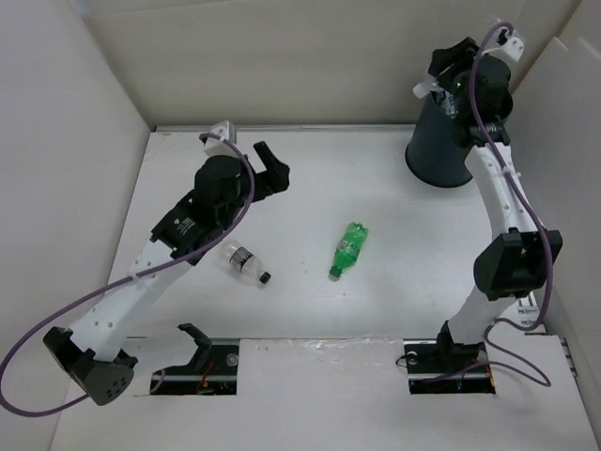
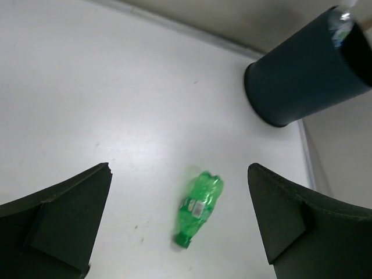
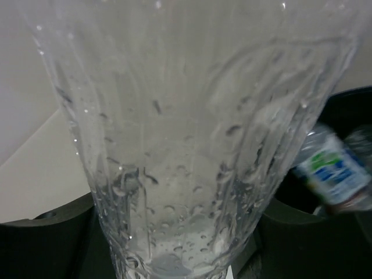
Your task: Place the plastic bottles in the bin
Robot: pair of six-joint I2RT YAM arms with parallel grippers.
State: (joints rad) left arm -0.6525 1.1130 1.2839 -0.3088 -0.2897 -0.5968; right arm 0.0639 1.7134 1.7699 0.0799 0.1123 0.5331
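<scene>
My right gripper (image 1: 449,85) hangs over the mouth of the dark grey-blue bin (image 1: 439,143) at the back right. It is shut on a clear bottle (image 3: 186,145) wet with droplets, which fills the right wrist view between the dark fingers (image 3: 46,244). Another bottle with a blue label (image 3: 332,170) lies inside the bin. A green bottle (image 1: 349,249) lies on the table's middle; it also shows in the left wrist view (image 2: 199,206). A clear bottle with a black cap (image 1: 247,263) lies under my left arm. My left gripper (image 1: 269,169) is open and empty, raised above the table.
White walls enclose the table on the left, back and right. The bin (image 2: 302,75) stands close to the back right corner. The right arm's links (image 1: 512,254) rise along the right edge.
</scene>
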